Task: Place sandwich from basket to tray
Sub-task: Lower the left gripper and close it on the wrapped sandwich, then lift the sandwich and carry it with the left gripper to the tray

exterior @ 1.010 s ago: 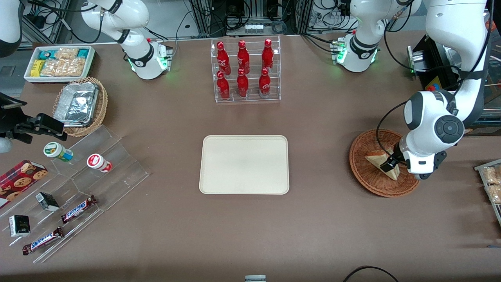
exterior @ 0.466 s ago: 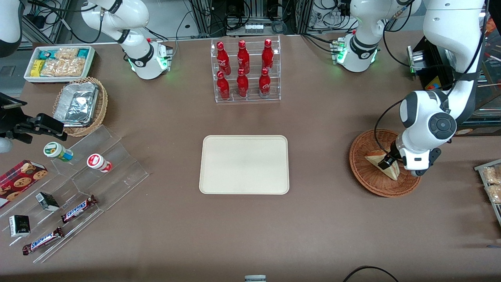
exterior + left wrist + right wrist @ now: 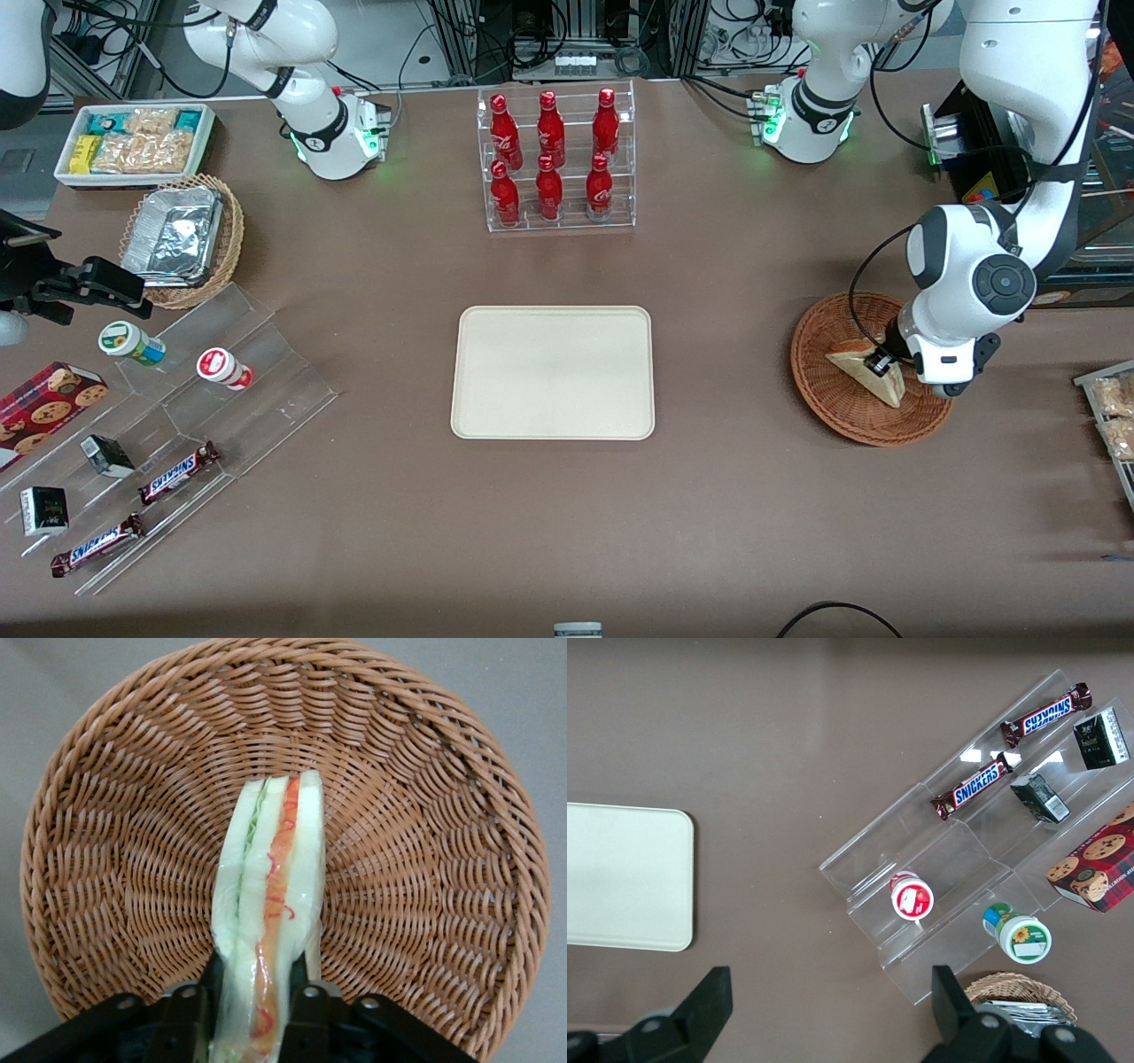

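Note:
The sandwich (image 3: 889, 388) is a white bread wedge with red and green filling. It lies in the reddish-brown wicker basket (image 3: 824, 409) toward the working arm's end of the table. My left gripper (image 3: 880, 362) reaches down into the basket, its two black fingers pressed against the sandwich's flat sides. In the left wrist view the sandwich (image 3: 270, 877) runs out from between the gripper (image 3: 252, 992) fingers over the basket's weave (image 3: 425, 859). The cream tray (image 3: 554, 372) lies bare at the table's middle, apart from the basket, and its corner shows in the right wrist view (image 3: 620, 877).
A clear rack of red bottles (image 3: 560, 159) stands farther from the camera than the tray. Toward the parked arm's end are a white bin of snacks (image 3: 133, 142), a tan basket with foil containers (image 3: 182, 239) and a clear stepped stand with snacks (image 3: 177, 416). Snack packets (image 3: 1112, 416) lie beside the basket.
The left wrist has shifted slightly farther from the camera over the basket. The sandwich stays in the same spot in the basket.

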Controlling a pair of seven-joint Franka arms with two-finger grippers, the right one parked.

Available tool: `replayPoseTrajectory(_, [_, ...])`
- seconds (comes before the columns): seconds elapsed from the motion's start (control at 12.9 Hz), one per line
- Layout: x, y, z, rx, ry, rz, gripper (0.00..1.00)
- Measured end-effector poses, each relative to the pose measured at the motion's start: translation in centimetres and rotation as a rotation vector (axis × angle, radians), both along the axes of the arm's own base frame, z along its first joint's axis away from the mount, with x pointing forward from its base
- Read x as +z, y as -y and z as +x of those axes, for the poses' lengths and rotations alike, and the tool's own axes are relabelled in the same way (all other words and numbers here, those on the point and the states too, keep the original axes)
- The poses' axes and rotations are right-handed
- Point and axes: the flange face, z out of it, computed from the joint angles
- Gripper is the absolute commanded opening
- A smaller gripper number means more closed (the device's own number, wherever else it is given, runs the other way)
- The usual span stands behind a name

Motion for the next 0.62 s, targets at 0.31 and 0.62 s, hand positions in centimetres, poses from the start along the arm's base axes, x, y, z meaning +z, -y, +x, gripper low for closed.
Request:
replayPoseTrajectory(0.31, [3.3,0.0,0.9,0.01,-0.047,0.01,0.09])
replayPoseTrajectory(0.62, [12.5,4.3,2.5,-0.049,-0.097,0.028,0.09])
